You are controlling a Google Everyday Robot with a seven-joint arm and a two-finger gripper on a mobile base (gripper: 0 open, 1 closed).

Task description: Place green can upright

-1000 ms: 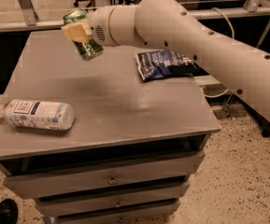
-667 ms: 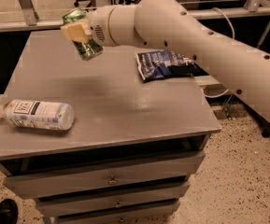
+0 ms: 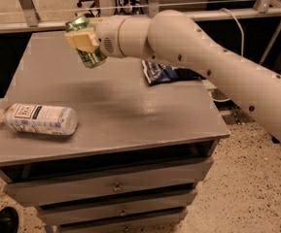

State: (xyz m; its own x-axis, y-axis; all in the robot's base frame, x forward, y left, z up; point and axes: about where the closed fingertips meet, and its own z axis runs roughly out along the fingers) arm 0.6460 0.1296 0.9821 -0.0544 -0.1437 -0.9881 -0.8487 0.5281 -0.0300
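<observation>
The green can is held in the air above the far left part of the grey cabinet top, tilted with its top leaning to the upper left. My gripper is shut on the green can, and a cream finger pad covers the can's middle. The white arm reaches in from the right. The can's shadow falls on the cabinet top below it.
A clear plastic water bottle with a white label lies on its side at the cabinet's left front. A dark blue snack bag lies at the far right. Drawers are below the top. A dark shoe shows at the bottom left.
</observation>
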